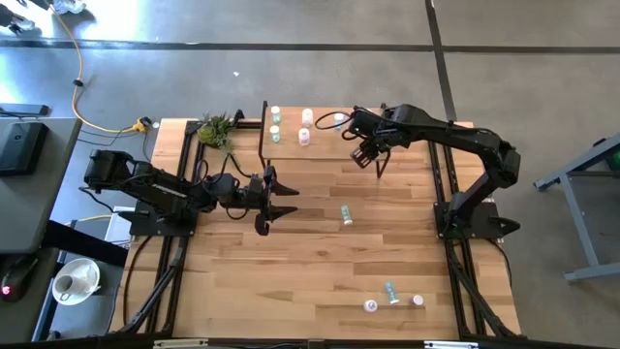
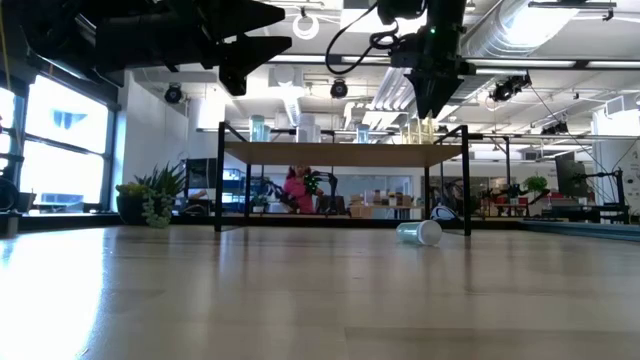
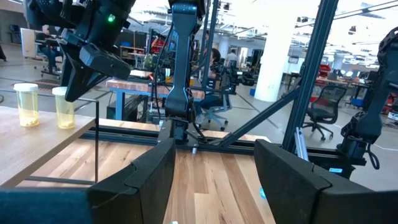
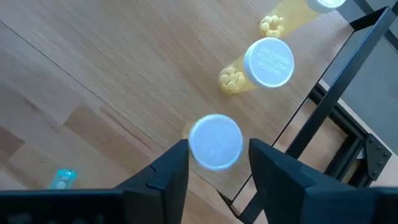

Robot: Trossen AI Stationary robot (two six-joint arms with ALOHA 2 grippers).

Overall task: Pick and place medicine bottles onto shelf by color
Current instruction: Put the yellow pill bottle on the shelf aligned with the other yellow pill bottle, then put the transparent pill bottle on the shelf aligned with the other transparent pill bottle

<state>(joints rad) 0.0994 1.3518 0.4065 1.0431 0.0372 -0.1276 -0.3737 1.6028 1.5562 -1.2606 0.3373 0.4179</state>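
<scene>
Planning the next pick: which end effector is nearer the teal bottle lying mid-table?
Left. The left end effector is above and to the left of the teal bottle, while the right end effector is farther off, over the shelf edge.

Embossed lettering on a white bottle cap (image 4: 268, 62); unreadable.

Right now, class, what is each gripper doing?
Left gripper: open, empty, above the table.
Right gripper: open around a yellow bottle on the shelf.

Bright daylight; low view backlit, wrist blur.
</scene>
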